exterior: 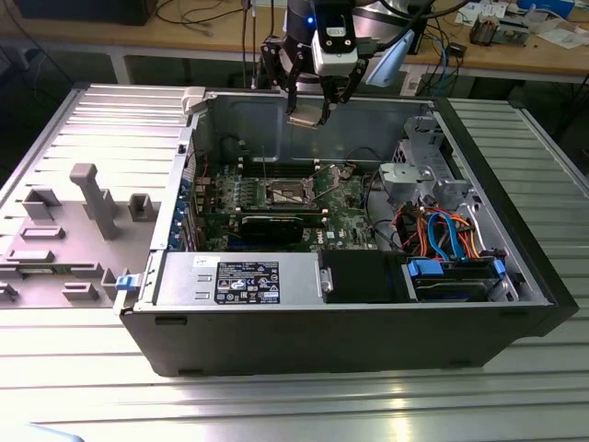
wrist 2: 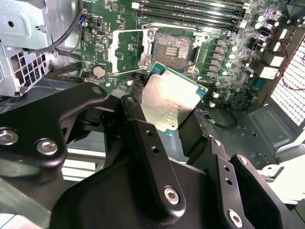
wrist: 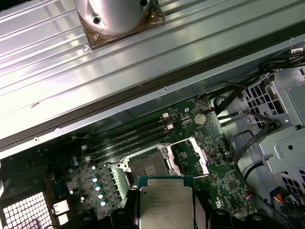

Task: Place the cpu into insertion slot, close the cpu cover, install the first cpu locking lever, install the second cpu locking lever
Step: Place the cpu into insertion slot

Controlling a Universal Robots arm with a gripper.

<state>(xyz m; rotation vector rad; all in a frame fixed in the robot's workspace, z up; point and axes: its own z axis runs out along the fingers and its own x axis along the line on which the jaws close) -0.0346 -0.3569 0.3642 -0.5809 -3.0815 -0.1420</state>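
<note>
My gripper (exterior: 308,109) hangs above the open computer case, shut on the cpu (exterior: 306,117). The cpu (wrist 2: 169,102) is a flat silver-topped square chip with a green edge, pinched between my black fingers (wrist 2: 143,136). In the first wrist view the cpu (wrist: 166,205) sits just short of the insertion slot (wrist: 148,168), well above it. The insertion slot (wrist 2: 172,47) lies bare, a dark square with a metal rim on the green motherboard (exterior: 345,207). The cpu cover (wrist 2: 126,50) is swung open beside the slot. In the exterior view the slot (exterior: 290,191) lies below my gripper.
Long memory slots (wrist: 128,138) run beside the socket. A black graphics card (exterior: 276,226), a power supply (exterior: 239,279), a metal drive cage (exterior: 428,161) and coloured cables (exterior: 446,235) stand inside the case. A grey fixture (exterior: 92,198) stands at the exterior view's left.
</note>
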